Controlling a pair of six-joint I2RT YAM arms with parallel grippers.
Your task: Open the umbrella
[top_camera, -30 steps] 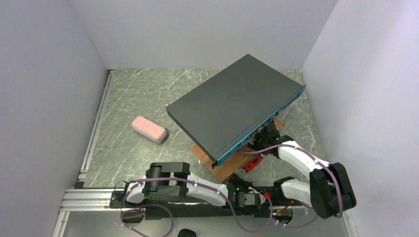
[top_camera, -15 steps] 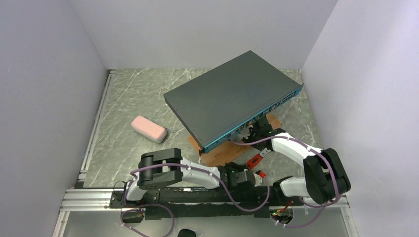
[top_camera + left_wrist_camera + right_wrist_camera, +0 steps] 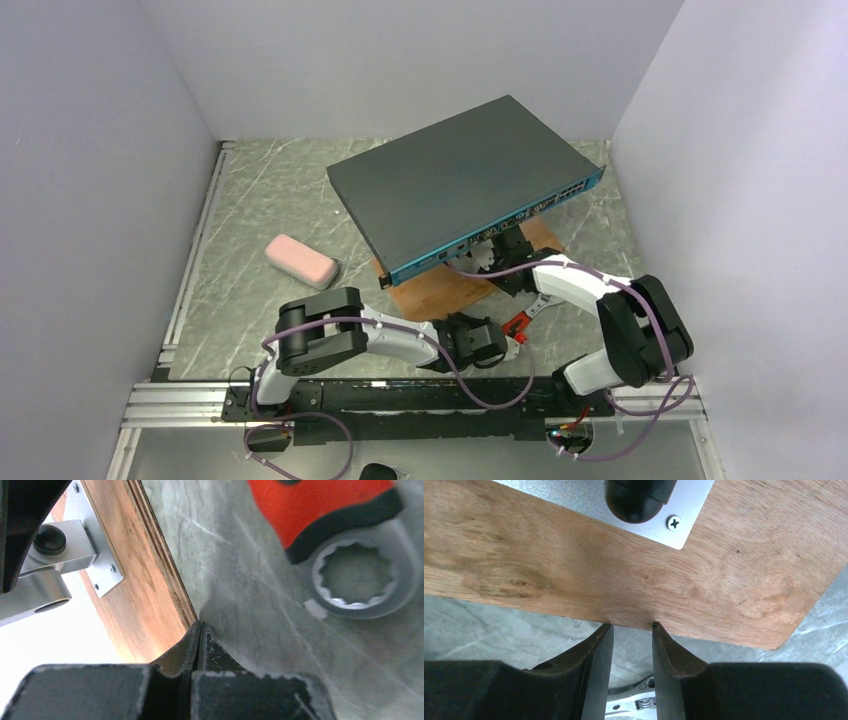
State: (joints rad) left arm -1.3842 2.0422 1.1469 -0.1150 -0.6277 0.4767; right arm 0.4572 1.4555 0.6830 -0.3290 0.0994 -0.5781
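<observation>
The umbrella (image 3: 302, 262) is collapsed, a short pinkish roll lying on the marble floor at the left, far from both grippers. My left gripper (image 3: 492, 340) is low at the near centre. In the left wrist view its fingers (image 3: 200, 626) are shut together with nothing between them, the tips at the edge of a wooden board (image 3: 145, 595). My right gripper (image 3: 512, 268) sits under a grey network switch (image 3: 460, 185). In the right wrist view it (image 3: 631, 626) is open, with both tips against the board's edge (image 3: 624, 570) and bare floor in the gap.
The dark grey switch with a teal front stands tilted on a metal mount over the wooden board (image 3: 440, 292). A red-handled wrench (image 3: 520, 322) lies by the board's near side, its ring end (image 3: 357, 580) close to my left gripper. White walls enclose the floor.
The switch and its board have shifted left and away over the floor. My right arm has followed it further in, and my left gripper has moved forward toward the board. The umbrella has not moved.
</observation>
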